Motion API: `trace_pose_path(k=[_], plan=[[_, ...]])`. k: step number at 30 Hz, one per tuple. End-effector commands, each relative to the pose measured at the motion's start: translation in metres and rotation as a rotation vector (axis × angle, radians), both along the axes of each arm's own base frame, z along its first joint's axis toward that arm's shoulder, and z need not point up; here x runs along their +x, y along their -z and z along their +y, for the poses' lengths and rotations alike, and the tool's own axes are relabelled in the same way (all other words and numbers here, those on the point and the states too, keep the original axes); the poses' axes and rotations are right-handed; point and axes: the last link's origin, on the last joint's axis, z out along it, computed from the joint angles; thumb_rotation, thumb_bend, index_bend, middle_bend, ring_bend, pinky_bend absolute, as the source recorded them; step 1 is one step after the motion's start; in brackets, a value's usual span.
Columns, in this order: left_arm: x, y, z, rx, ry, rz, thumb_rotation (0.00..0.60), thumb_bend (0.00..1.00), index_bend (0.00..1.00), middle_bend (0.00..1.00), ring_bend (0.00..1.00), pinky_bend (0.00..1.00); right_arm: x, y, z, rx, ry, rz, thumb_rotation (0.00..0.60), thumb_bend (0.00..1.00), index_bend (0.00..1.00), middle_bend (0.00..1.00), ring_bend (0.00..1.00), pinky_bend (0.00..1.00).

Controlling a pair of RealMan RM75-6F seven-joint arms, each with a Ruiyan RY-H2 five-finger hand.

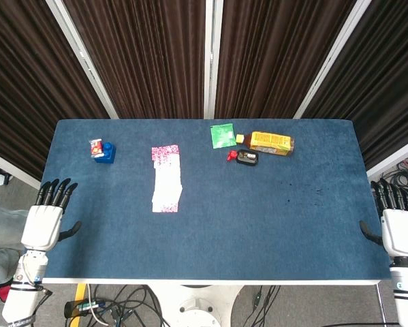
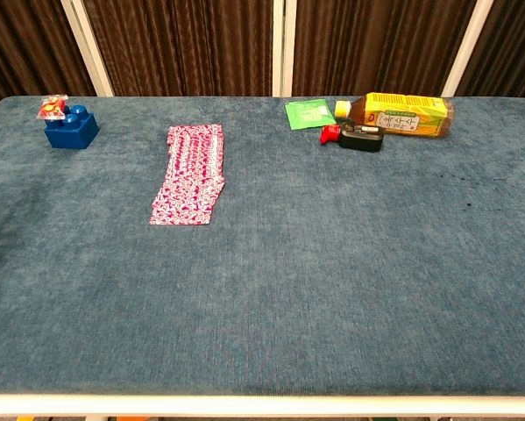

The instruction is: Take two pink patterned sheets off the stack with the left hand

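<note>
Dark curtains hang behind a blue-covered desk that fills both views. On it, toward ten o'clock of centre in the head view, lies the stack of pink patterned sheets, a long narrow pile running away from the robot. The left hand hangs off the desk's edge at about eight o'clock, fingers apart and holding nothing. The right hand sits off the edge at four o'clock, likewise spread and empty.

The reach has not begun, so the first job is probably to bring the left hand over the near end of the stack. Thin sheets lying flat give little to grip. A sensible approach would be to press lightly on the top layers and slide them toward the near edge, or lift a corner, so that only two come away. Pressing hard would likely drag the whole pile.

Hard to judge is how many sheets the pile holds. In the head view its middle looks washed out and white, while the chest view shows it pink throughout. Neither hand appears in the chest view, and both forearms are cut off by the frame.
</note>
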Motion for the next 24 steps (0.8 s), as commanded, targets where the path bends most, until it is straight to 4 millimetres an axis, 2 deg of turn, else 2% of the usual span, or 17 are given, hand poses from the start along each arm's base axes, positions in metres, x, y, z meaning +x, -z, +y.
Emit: trace_pose_path(k=[1, 9, 10, 11, 12, 13, 14, 15, 17, 18, 20, 24], plan=[[-0.001, 0.0, 0.0, -0.003, -0.003, 0.001, 0.573, 0.2, 0.11, 0.05, 0.0, 0.07, 0.0, 0.0, -0.001, -0.001, 0.0, 0.0, 0.6, 0.21, 0.0, 0.0, 0.0, 0.0], [0.0, 0.002, 0.001, -0.017, -0.002, -0.001, 0.58, 0.21, 0.11, 0.05, 0.0, 0.07, -0.001, -0.002, 0.0, -0.008, 0.005, 0.001, 0.6, 0.21, 0.0, 0.0, 0.0, 0.0], [0.0, 0.002, 0.001, -0.022, -0.006, 0.004, 0.59, 0.21, 0.11, 0.05, 0.01, 0.1, -0.001, -0.002, -0.001, -0.008, 0.005, 0.0, 0.6, 0.21, 0.0, 0.0, 0.0, 0.0], [0.0, 0.003, 0.001, -0.025, -0.009, 0.007, 0.598, 0.21, 0.11, 0.05, 0.06, 0.19, -0.001, -0.002, -0.001, -0.007, 0.005, 0.0, 0.6, 0.21, 0.0, 0.0, 0.0, 0.0], [0.001, 0.003, 0.002, -0.023, -0.008, 0.011, 0.6, 0.22, 0.1, 0.08, 0.16, 0.34, -0.001, -0.001, -0.001, -0.006, 0.006, 0.001, 0.6, 0.21, 0.0, 0.0, 0.0, 0.0], [0.002, 0.003, 0.003, -0.014, -0.005, 0.012, 0.6, 0.23, 0.1, 0.13, 0.26, 0.47, -0.001, -0.001, -0.001, -0.003, 0.006, 0.002, 0.6, 0.21, 0.0, 0.0, 0.0, 0.0], [0.004, 0.003, 0.003, -0.009, 0.0, 0.016, 0.6, 0.27, 0.1, 0.25, 0.44, 0.65, -0.001, -0.001, -0.001, 0.0, 0.006, 0.004, 0.6, 0.21, 0.0, 0.0, 0.0, 0.0], [0.004, 0.004, 0.002, -0.011, 0.0, 0.021, 0.6, 0.31, 0.1, 0.41, 0.61, 0.78, -0.001, 0.0, -0.001, 0.001, 0.006, 0.006, 0.6, 0.21, 0.0, 0.0, 0.0, 0.0], [0.004, 0.009, 0.001, -0.036, 0.007, 0.045, 0.6, 0.38, 0.1, 0.66, 0.8, 0.9, -0.002, 0.0, -0.001, 0.0, 0.006, 0.006, 0.6, 0.21, 0.0, 0.0, 0.0, 0.0], [0.005, 0.011, 0.001, -0.048, 0.011, 0.051, 0.6, 0.42, 0.1, 0.75, 0.84, 0.93, -0.002, 0.0, -0.001, 0.0, 0.007, 0.005, 0.6, 0.21, 0.0, 0.0, 0.0, 0.0], [0.008, 0.018, 0.001, -0.083, 0.027, 0.045, 0.6, 0.45, 0.1, 0.84, 0.88, 0.95, -0.003, 0.0, -0.001, 0.003, 0.011, 0.009, 0.6, 0.21, 0.0, 0.0, 0.0, 0.0], [0.015, 0.031, 0.0, -0.148, 0.065, 0.049, 0.6, 0.47, 0.1, 0.87, 0.89, 0.95, -0.004, -0.003, 0.0, -0.003, 0.011, 0.015, 0.6, 0.21, 0.0, 0.0, 0.0, 0.0]])
